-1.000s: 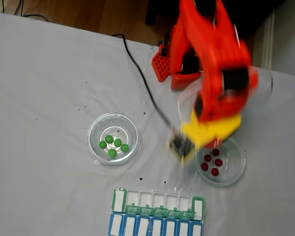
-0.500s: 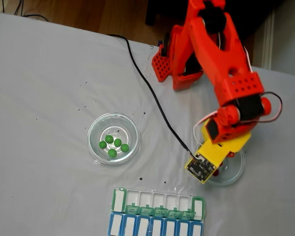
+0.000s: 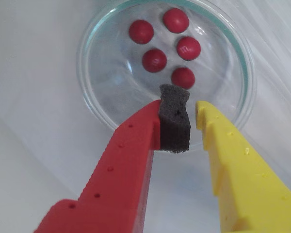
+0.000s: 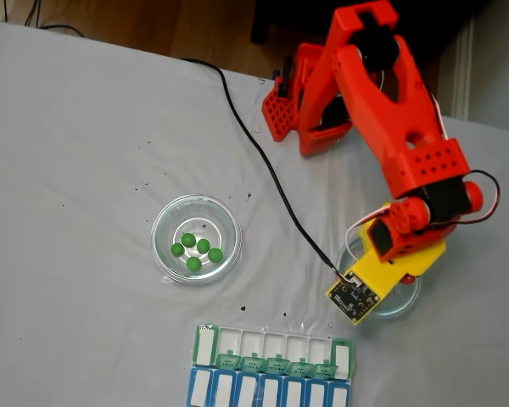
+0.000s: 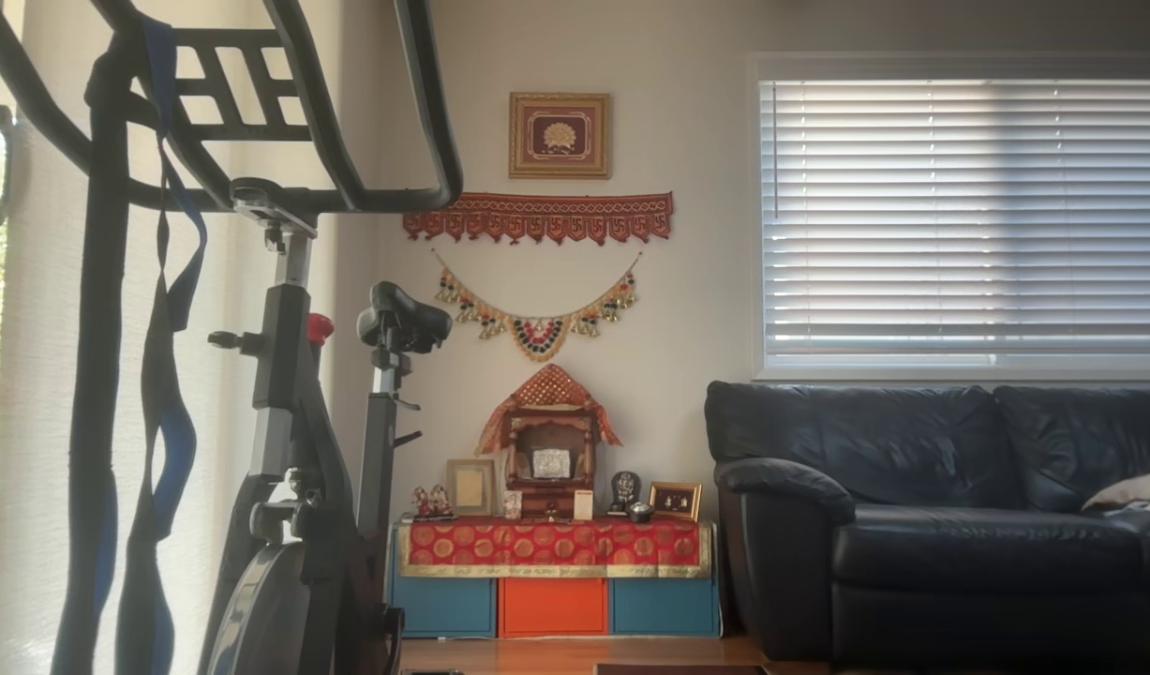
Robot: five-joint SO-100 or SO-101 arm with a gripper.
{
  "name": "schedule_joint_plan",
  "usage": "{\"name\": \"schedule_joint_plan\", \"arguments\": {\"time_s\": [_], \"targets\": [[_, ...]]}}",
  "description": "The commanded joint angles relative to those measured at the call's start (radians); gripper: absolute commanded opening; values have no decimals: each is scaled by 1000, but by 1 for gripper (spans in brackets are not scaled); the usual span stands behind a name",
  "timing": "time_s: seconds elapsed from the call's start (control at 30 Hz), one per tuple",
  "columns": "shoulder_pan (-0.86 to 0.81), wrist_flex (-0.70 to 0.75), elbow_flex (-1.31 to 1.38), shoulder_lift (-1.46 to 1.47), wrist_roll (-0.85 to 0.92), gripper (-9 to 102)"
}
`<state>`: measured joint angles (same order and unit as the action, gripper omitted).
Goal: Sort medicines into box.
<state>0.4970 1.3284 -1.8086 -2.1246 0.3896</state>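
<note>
The gripper [image 3: 184,109], its red and yellow fingers slightly parted and holding nothing, hovers over the glass dish [image 3: 235,53] of five red medicines [image 3: 183,77] in the wrist view. The step appears to be the first pick; next it likely must descend around the nearest ball. The box [image 4: 271,349] waits nearby, apparently unfilled.
</note>
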Motion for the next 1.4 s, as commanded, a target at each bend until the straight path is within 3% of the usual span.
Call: {"name": "schedule_joint_plan", "arguments": {"time_s": [0.0, 0.43, 1.37], "targets": [[20, -37, 14, -77, 5, 5], [75, 40, 60, 54, 61, 10], [135, -110, -26, 158, 272, 24]]}}
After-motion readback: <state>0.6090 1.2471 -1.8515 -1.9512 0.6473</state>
